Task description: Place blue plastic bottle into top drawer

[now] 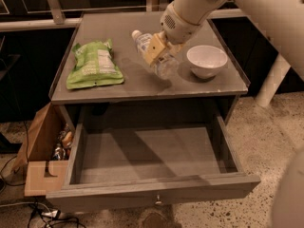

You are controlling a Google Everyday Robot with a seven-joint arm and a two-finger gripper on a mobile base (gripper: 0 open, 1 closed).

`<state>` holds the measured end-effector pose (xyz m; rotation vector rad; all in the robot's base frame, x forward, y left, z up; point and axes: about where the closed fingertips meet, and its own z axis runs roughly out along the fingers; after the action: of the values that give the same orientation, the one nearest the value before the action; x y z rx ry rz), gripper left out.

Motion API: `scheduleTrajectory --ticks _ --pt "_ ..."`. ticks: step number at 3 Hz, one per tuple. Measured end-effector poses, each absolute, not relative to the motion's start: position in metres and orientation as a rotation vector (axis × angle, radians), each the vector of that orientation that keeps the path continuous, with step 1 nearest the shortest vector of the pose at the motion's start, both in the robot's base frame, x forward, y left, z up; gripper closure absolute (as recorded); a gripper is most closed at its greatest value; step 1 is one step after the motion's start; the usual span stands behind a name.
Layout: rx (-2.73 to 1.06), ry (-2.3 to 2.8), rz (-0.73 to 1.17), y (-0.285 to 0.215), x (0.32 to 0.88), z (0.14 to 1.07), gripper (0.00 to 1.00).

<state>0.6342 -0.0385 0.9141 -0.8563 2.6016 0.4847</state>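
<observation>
The blue plastic bottle (166, 66) is clear with a white cap and lies tilted, cap toward the back left, over the grey table top (142, 87). My gripper (156, 52) is shut around its middle with yellowish fingers (153, 49), and holds it slightly above the surface, where it casts a shadow. The top drawer (152, 186) is pulled fully open below the table's front edge. Its inside is bare and its small knob (158, 202) is at the front centre.
A green snack bag (94, 65) lies on the left of the table top. A white bowl (206, 61) stands just right of the bottle. A brown cardboard box (40, 148) with small items sits on the floor left of the drawer. Cables lie at the bottom left.
</observation>
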Motion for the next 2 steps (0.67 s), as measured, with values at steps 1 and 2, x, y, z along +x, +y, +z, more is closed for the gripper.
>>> scheduleTrajectory --ticks 1,2 --pt "-0.927 2.521 0.501 -0.051 0.5883 0.9386 1.0" --pt "-0.931 2.516 0.494 -0.0554 0.583 0.9408 1.0"
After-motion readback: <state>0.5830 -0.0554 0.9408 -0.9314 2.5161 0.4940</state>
